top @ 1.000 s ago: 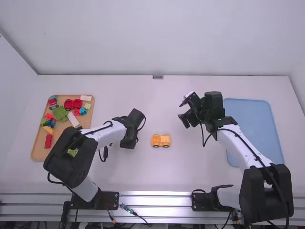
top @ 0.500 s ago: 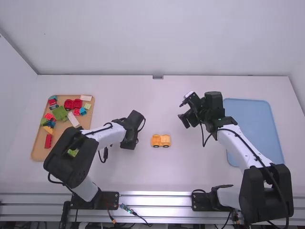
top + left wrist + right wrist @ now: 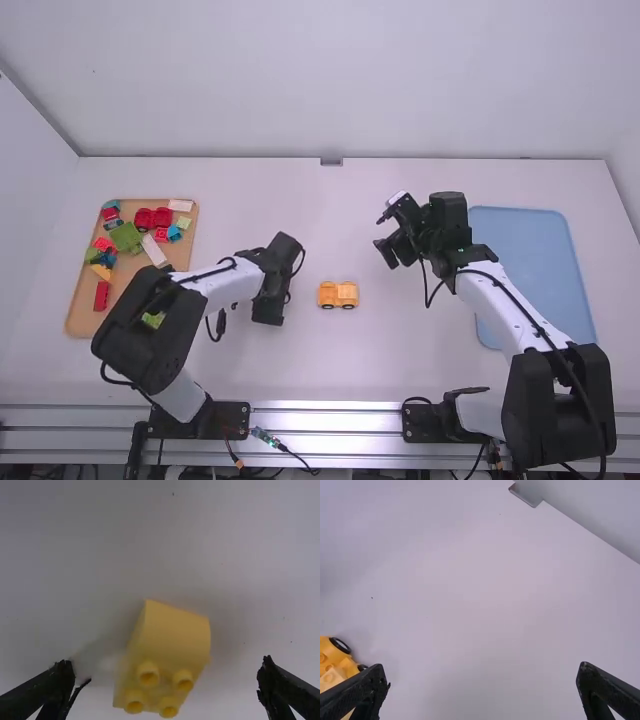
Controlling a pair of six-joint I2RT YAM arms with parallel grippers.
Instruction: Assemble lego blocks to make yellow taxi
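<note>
My left claw (image 3: 268, 312) is standing wide over the table (image 3: 330, 370); its wrist view is showing a yellow block (image 3: 175, 635), four studs visible, lying between the parted fingers and touching neither. My right claw (image 3: 382, 233) is also gaping wide. The yellow wheeled vehicle (image 3: 337, 295) is standing upright on the table, between both claws. Assorted blocks (image 3: 124, 237) are occupying the tan tray (image 3: 79, 318).

blue tray (image 3: 530, 250): right on white table (image 3: 400, 350) | metal bracket (image 3: 331, 161): far edge | metal rails (image 3: 325, 419): near edge
</note>
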